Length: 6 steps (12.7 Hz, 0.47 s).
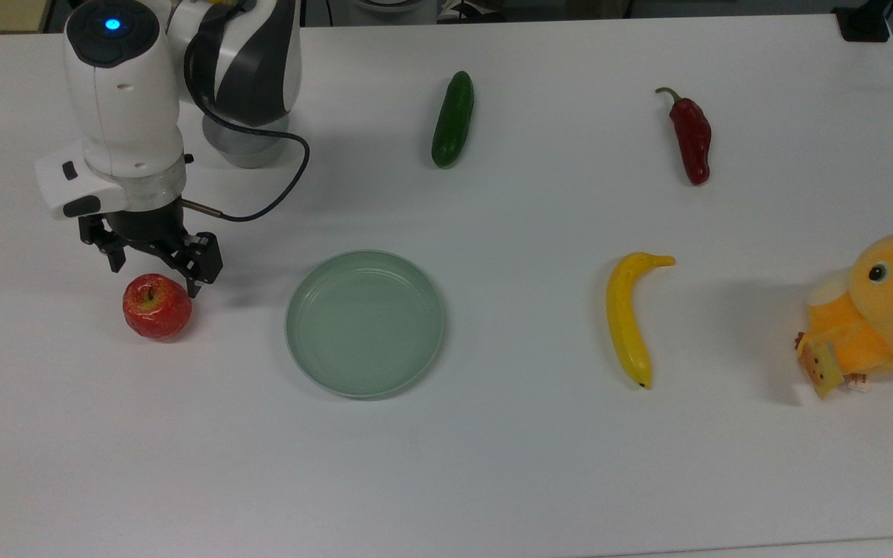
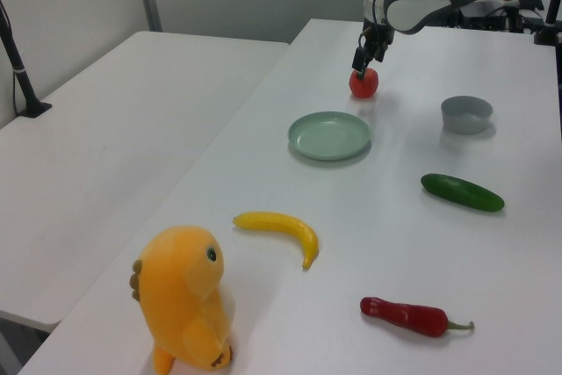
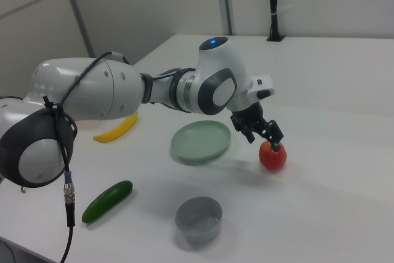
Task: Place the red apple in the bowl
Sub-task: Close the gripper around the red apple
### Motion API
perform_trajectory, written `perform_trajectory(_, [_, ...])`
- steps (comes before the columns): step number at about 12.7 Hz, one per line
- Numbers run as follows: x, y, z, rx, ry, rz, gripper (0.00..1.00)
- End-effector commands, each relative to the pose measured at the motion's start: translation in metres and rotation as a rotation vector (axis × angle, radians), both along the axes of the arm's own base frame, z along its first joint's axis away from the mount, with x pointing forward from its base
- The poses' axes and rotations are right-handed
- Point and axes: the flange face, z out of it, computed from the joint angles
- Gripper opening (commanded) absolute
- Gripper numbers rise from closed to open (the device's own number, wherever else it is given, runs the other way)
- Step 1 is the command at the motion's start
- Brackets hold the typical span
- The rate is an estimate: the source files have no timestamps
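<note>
- The gripper (image 1: 154, 273), fingers spread and holding nothing, hangs just above the red apple (image 1: 156, 307), lined up to straddle it.
- The apple sits on the table at the top view's left; the bowl (image 3: 198, 220) waits empty farther back.

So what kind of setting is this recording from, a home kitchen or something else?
Most likely a robotics lab, not a kitchen. A robot arm works over a plain white table laid out with test props: a red apple, a banana, a plush toy. Bare partition walls stand behind in the right view.
</note>
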Motion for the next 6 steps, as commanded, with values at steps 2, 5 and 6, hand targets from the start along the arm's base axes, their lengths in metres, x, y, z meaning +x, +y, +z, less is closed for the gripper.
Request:
perform_trajectory(2, [0.017,-0.010,-0.009,-0.055,-0.042,0.018,1.00])
perform_trajectory(5, [0.019,-0.013,-0.018,-0.065,-0.033,0.021,1.00])
perform_trajectory(6, [0.020,-0.015,-0.025,-0.073,-0.021,0.027,1.00])
